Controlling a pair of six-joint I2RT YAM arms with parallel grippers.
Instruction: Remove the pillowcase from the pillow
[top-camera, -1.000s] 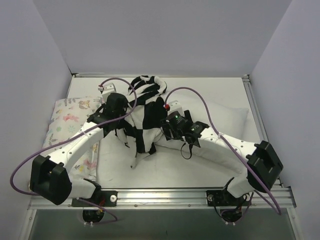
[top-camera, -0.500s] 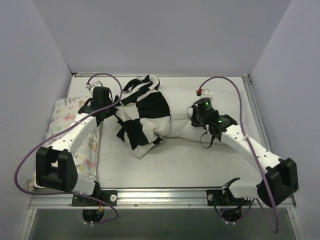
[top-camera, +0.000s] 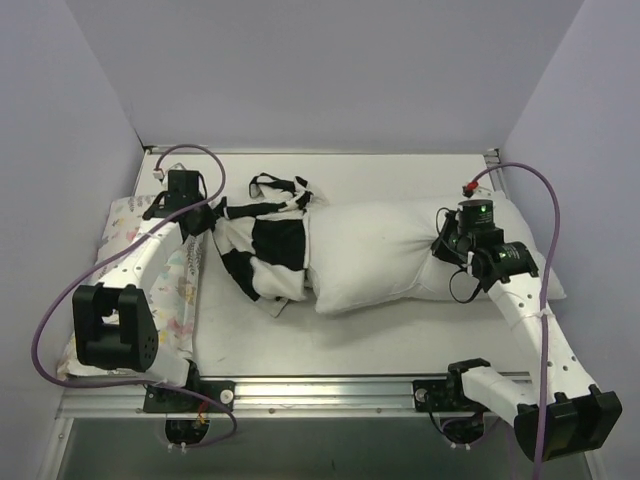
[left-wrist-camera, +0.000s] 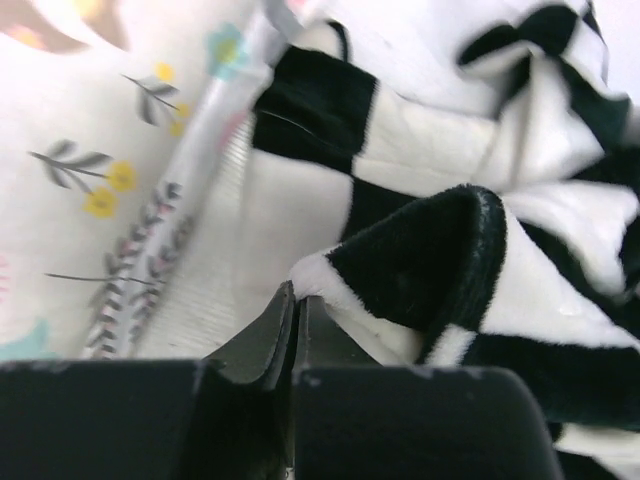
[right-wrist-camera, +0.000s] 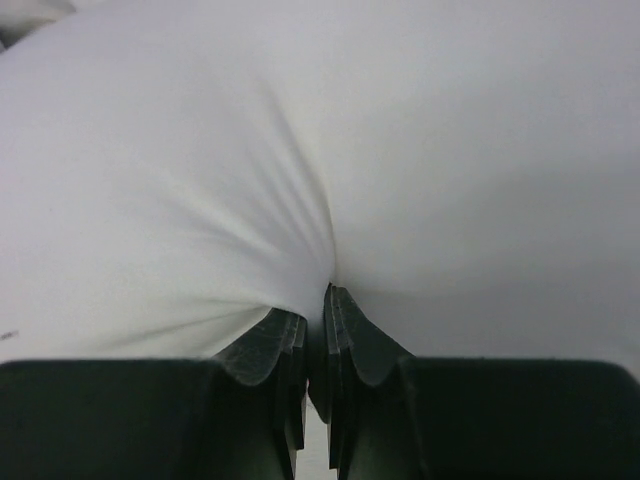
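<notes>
The black and white checkered pillowcase (top-camera: 268, 250) lies bunched over the left end of the plain white pillow (top-camera: 385, 248), which stretches across the middle of the table. My left gripper (top-camera: 205, 217) sits at the case's left edge, shut on a fold of the pillowcase (left-wrist-camera: 440, 250), as the left wrist view shows at the left gripper (left-wrist-camera: 297, 292). Over the pillow's right part, my right gripper (top-camera: 444, 243) is shut on a pinch of the pillow's white cloth. In the right wrist view the pillow (right-wrist-camera: 200, 170) puckers into the right gripper (right-wrist-camera: 322, 292).
A pastel floral pillow (top-camera: 128, 235) lies along the left wall, under my left arm, and its print also shows as the floral pillow (left-wrist-camera: 90, 150). An aluminium rail (top-camera: 330, 392) runs along the near edge. Walls close in the left, back and right sides.
The arms have pulled apart: the left went left with the pillowcase, the right shut on the pillow and went right. Much more white pillow is now uncovered.
</notes>
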